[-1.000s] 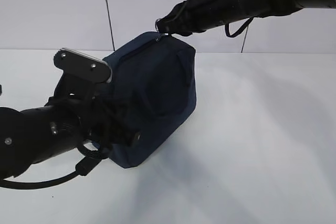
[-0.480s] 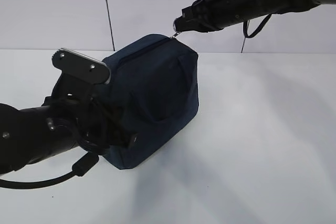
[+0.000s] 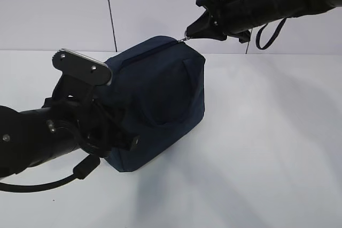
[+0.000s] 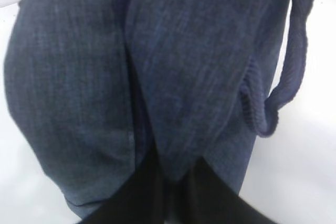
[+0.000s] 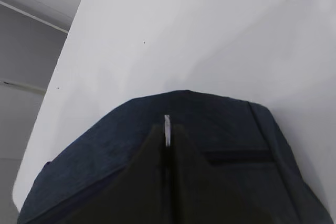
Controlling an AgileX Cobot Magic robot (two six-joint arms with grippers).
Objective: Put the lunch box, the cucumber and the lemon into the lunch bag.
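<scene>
Standing on the white table [image 3: 267, 148], tilted toward the left: one dark navy lunch bag [image 3: 160, 100], zipper line closed along its rounded top. Right claw [image 3: 190, 32]: at the bag's upper right corner, clenched on the metal zipper pull [image 5: 167, 128], which shows as a thin silver sliver between its dark fingers. Left claw [image 4: 173, 182]: low on the bag's left side, pinched shut on a fold of the navy fabric. One loop handle [image 4: 294, 61] hangs off the bag's side, just beside that claw.
</scene>
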